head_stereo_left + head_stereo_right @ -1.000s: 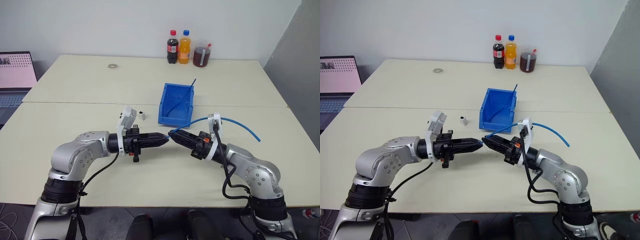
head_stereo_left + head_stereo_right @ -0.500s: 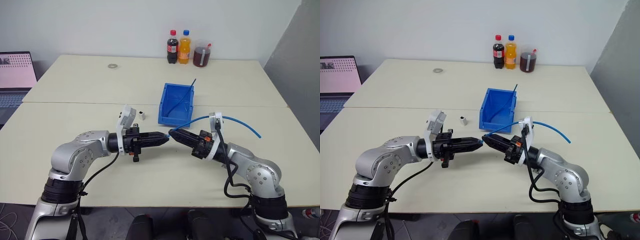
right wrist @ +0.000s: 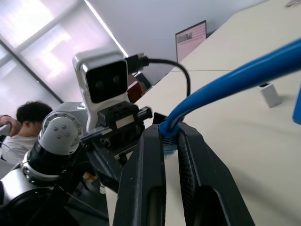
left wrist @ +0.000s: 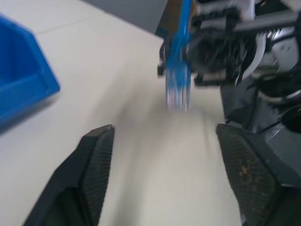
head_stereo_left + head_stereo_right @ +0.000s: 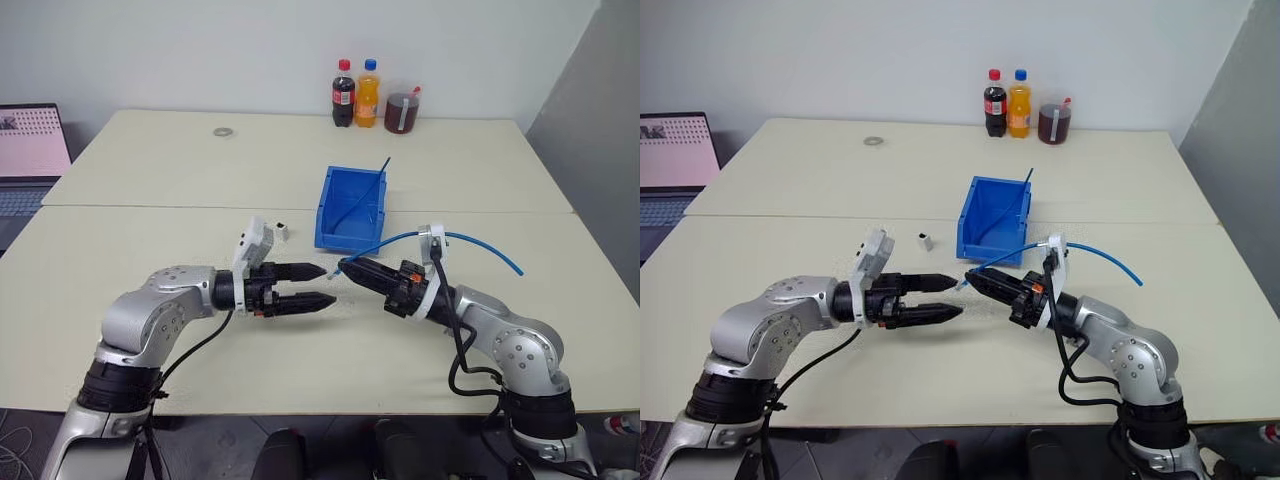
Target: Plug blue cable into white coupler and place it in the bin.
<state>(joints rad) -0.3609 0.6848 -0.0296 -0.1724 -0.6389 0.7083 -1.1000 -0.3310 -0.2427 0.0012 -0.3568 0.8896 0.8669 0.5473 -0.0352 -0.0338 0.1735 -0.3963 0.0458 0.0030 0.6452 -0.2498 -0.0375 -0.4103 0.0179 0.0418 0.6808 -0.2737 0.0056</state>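
My right gripper (image 5: 343, 267) is shut on the blue cable (image 3: 244, 70) just behind its plug (image 4: 178, 89); the rest of the cable arcs back over that arm and ends in the air at the right. My left gripper (image 5: 322, 285) faces it from the left, open and holding nothing, a short gap from the plug. The white coupler (image 5: 284, 231) stands alone on the table, beyond the left gripper and just left of the bin (image 5: 345, 240). The bin sits behind both grippers with a dark blue strand (image 5: 386, 164) poking out of it.
Two bottles (image 5: 356, 93) and a jar (image 5: 403, 110) stand at the table's far edge, and a small ring (image 5: 222, 131) lies at the back left. A laptop (image 5: 30, 140) is off to the left. A seated person (image 3: 23, 127) is in the right wrist view.
My left gripper has opened, its fingers spreading apart, and it dropped slightly away from the plug. The right gripper and the cable stayed put.
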